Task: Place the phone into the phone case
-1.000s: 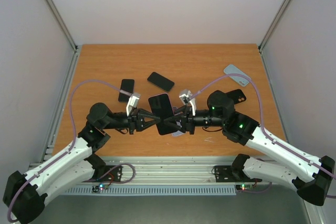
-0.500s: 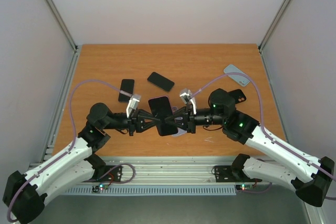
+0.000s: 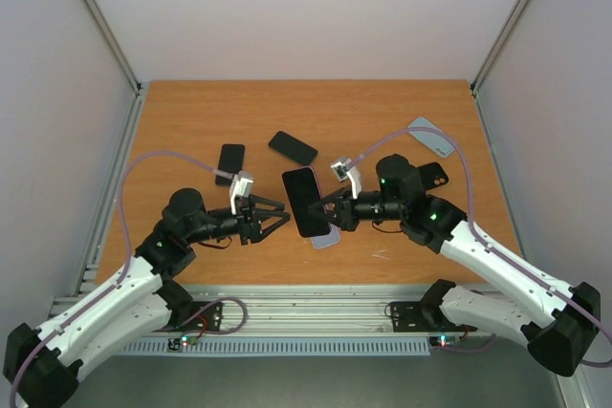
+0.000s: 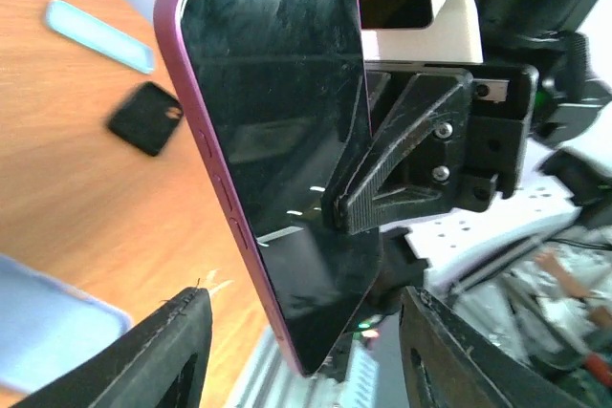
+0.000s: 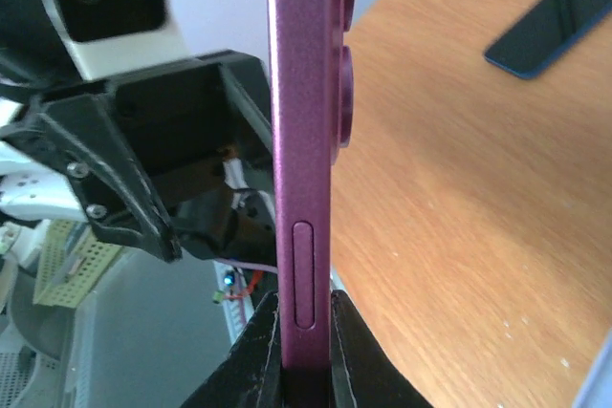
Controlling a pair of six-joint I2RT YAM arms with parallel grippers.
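Phone (image 3: 306, 200) above surface (image 3: 191, 112) centre, in right claw (image 3: 332, 205); left claw (image 3: 275, 219) just left, apart. Phone case (image 3: 327, 239) on surface under it. 2nd phone (image 3: 293, 148) behind, 3rd phone (image 3: 229, 163) behind-left. Spare case (image 3: 430, 137) + small case (image 3: 432, 175) right rear.

Open air separates the spread left gripper (image 3: 283, 213) from the purple phone (image 3: 308, 201) pinched by the right gripper (image 3: 332, 210); a pale case (image 3: 327, 238) lies beneath, a black phone (image 3: 293, 148) behind.

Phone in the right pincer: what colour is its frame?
Magenta-purple; the phone shows it best in the right wrist view.
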